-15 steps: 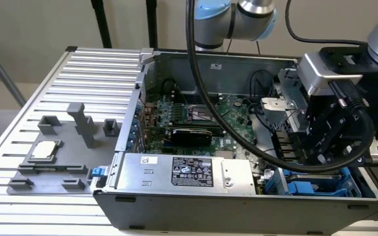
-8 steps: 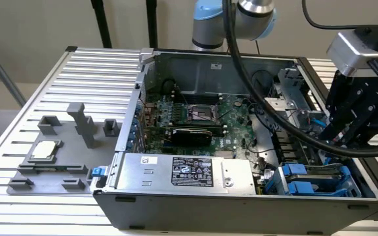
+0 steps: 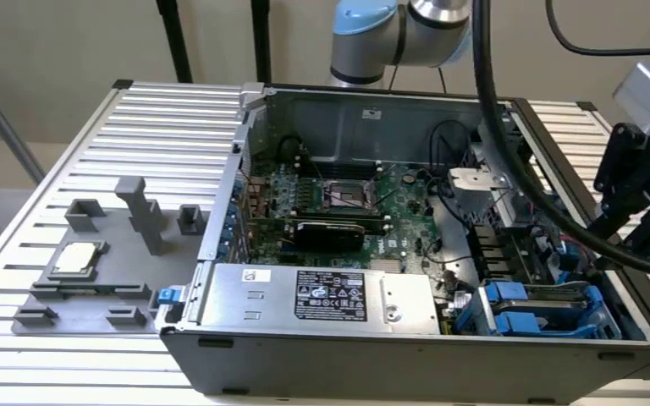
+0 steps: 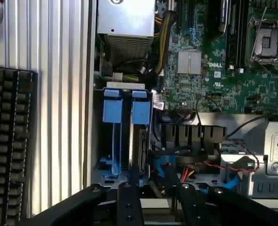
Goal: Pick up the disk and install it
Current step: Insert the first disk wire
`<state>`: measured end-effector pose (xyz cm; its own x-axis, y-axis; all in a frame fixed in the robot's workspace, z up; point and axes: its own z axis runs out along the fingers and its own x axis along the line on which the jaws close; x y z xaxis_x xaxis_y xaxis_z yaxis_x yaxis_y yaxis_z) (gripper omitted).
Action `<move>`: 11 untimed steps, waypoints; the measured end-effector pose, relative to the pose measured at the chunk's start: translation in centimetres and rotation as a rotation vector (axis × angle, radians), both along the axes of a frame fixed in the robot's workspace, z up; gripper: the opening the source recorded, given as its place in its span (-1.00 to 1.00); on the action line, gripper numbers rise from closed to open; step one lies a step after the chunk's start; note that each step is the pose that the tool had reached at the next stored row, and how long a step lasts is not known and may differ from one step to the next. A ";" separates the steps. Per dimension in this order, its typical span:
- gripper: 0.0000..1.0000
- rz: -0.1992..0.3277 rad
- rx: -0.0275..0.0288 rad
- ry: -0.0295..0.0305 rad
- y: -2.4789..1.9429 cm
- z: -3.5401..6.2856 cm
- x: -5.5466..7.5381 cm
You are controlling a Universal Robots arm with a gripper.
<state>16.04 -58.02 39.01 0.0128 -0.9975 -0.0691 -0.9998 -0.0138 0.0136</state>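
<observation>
soft even light, perhaps from overhead, pale glare on the ribbed table

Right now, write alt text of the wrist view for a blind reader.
The black two-fingered gripper, open, hangs over an open grey computer case, near two bright blue plastic drive carriers in their bay; one holds a silver-grey disk. A green motherboard lies inside, a black keyboard outside.

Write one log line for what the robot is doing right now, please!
hand: open, empty | disk: in blue carrier, slotted in drive bay | contact: hand apart from disk
</observation>
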 end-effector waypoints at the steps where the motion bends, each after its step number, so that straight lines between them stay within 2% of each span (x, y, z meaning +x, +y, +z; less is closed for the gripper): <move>1: -1.00 0.000 -0.0006 0.0000 0.04 -0.17 0.1; 11: -1.00 0.001 -0.0007 0.0000 0.23 -1.99 0.3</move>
